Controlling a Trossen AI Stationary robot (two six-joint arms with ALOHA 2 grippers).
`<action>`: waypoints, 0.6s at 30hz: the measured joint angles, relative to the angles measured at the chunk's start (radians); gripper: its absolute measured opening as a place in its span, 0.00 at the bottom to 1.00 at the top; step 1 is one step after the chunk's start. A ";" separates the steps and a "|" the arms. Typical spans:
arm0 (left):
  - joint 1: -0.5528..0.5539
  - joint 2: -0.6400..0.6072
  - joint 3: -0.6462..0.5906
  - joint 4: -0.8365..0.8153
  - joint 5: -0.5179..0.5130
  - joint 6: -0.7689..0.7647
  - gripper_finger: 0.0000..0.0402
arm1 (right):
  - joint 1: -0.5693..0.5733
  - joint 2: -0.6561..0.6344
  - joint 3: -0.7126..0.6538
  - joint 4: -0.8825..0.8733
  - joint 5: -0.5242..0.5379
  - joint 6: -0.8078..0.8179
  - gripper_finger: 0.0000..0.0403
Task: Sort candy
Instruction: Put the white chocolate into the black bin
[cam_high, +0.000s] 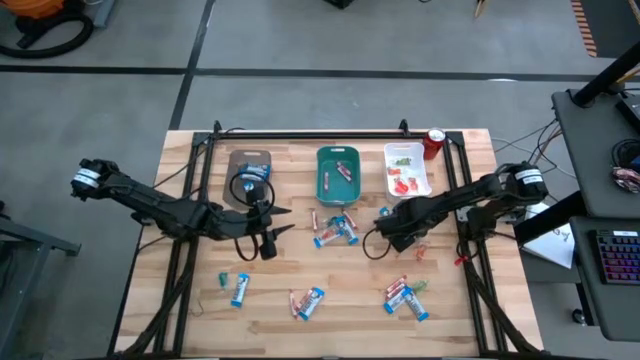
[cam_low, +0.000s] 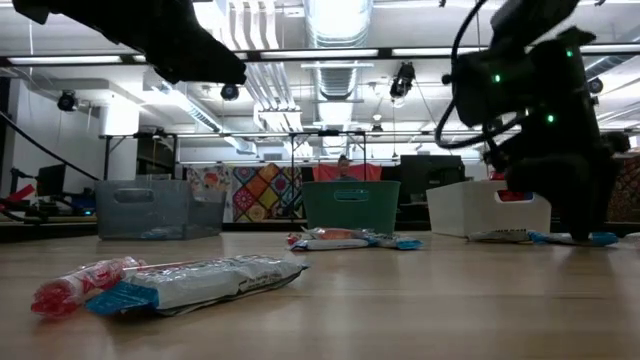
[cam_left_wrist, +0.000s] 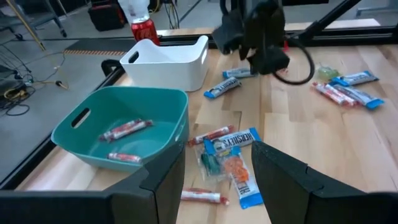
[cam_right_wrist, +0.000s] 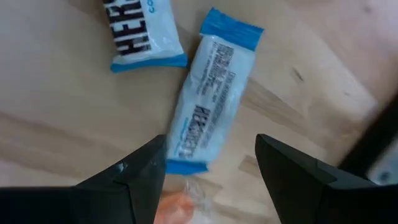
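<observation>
Wrapped candy lies scattered on the wooden table. A middle cluster (cam_high: 335, 231) holds blue-and-white bars, red sticks and an orange piece, and shows in the left wrist view as the cluster (cam_left_wrist: 227, 158). More candy lies near the front edge (cam_high: 405, 296), (cam_high: 308, 301), (cam_high: 240, 288). My right gripper (cam_right_wrist: 211, 142) (cam_high: 380, 228) hovers open, pointing down over a blue-and-white bar (cam_right_wrist: 211, 93) lying flat; a second bar (cam_right_wrist: 140, 28) and an orange piece (cam_right_wrist: 171, 208) lie beside it. My left gripper (cam_left_wrist: 217, 155) (cam_high: 283, 222) is open, left of the middle cluster, touching nothing.
Three trays stand along the far side: brown (cam_high: 248, 160), teal (cam_high: 325, 175) with red sticks inside (cam_left_wrist: 127, 129), white (cam_high: 425, 172) with red and green pieces. A red can (cam_high: 434, 142) stands at the far right corner. A black frame rail (cam_high: 320, 134) borders the table.
</observation>
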 joint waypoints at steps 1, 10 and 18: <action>0.000 0.000 0.001 0.000 0.000 0.000 0.42 | -0.007 0.000 -0.018 0.023 0.000 -0.005 0.59; 0.000 0.000 0.002 0.009 -0.001 -0.002 0.42 | -0.019 -0.003 -0.069 0.150 -0.010 -0.036 0.48; 0.000 0.000 0.003 0.054 -0.010 0.016 0.42 | -0.019 -0.003 -0.072 0.175 -0.013 -0.047 0.10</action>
